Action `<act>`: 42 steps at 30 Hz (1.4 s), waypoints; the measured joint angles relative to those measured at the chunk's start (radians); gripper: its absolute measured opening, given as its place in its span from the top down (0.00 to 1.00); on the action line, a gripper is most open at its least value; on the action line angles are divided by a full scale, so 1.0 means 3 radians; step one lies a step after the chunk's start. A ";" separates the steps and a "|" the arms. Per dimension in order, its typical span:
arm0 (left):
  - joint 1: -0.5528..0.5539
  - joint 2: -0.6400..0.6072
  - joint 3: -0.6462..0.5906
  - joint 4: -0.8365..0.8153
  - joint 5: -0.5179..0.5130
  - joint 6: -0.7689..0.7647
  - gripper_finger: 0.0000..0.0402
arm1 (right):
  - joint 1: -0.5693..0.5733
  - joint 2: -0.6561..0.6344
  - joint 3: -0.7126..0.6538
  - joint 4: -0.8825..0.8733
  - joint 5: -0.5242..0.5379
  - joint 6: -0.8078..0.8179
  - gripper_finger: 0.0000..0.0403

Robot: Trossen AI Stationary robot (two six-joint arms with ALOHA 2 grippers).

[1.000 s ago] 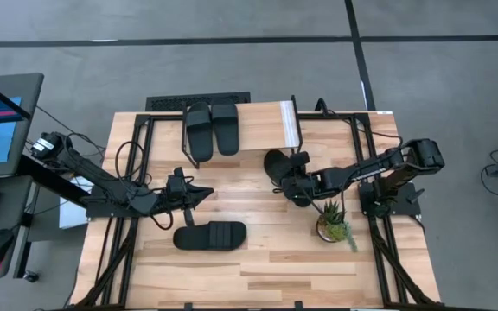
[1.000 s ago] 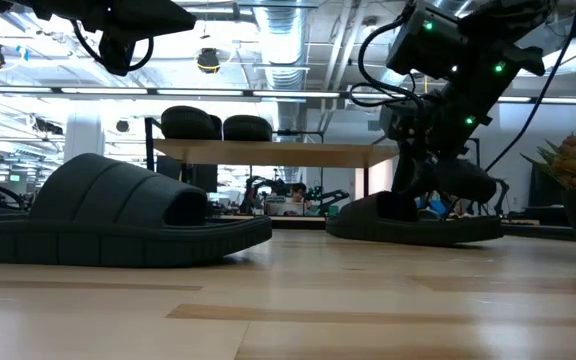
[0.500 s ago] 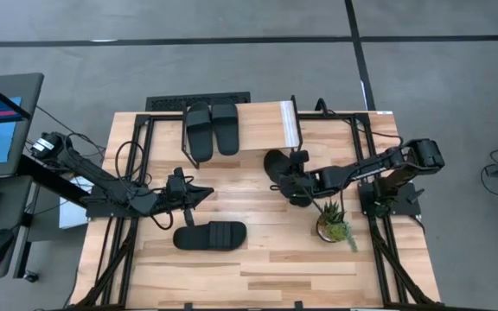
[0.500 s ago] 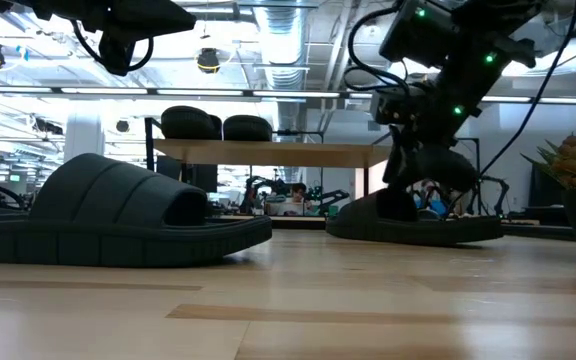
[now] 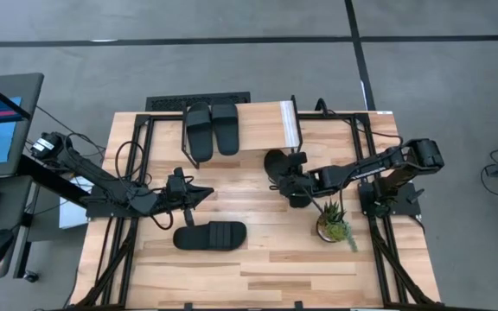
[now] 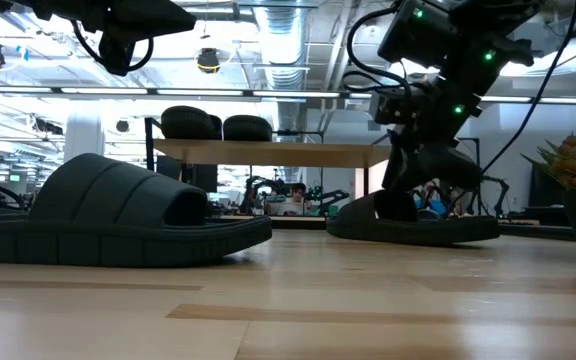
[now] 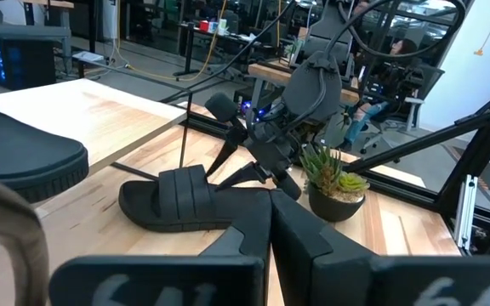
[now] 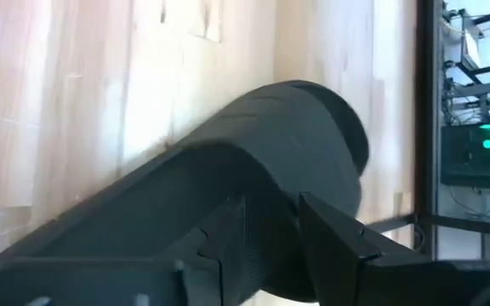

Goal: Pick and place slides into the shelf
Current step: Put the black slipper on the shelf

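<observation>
Two black slides lie side by side, soles down, on the shelf at the table's far edge. A third slide lies flat on the table near the middle. The fourth slide lies right of centre. My right gripper is on it, shut on its strap. My left gripper hangs shut above the table, just beyond the third slide and touching nothing. The left wrist view shows its shut fingers pointing toward the fourth slide. My right gripper has the fourth slide's ribbed strap between its two fingers. It comes from above, slanting in from the table's right. The slide's sole rests on the table. Whether one finger reaches under the strap, I cannot tell.
A small potted plant stands just near-side of my right arm, close to the fourth slide. Black metal frame rails run along both sides of the table. The shelf's right half, up to its white strip, holds nothing.
My right gripper has barely moved and is still at the fourth slide's strap. The slide still lies on the table. My left arm has kept still.
</observation>
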 joint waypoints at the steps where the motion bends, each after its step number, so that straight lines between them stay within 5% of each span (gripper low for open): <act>1: -0.0001 0.0000 0.0000 0.0000 0.0000 0.0000 1.00 | 0.0000 0.0003 0.0000 -0.0003 -0.0009 -0.0002 0.74; 42: -0.0001 0.0000 0.0000 -0.0017 0.0028 0.0011 1.00 | -0.0132 0.0003 0.0001 0.0047 -0.0055 -0.0152 0.74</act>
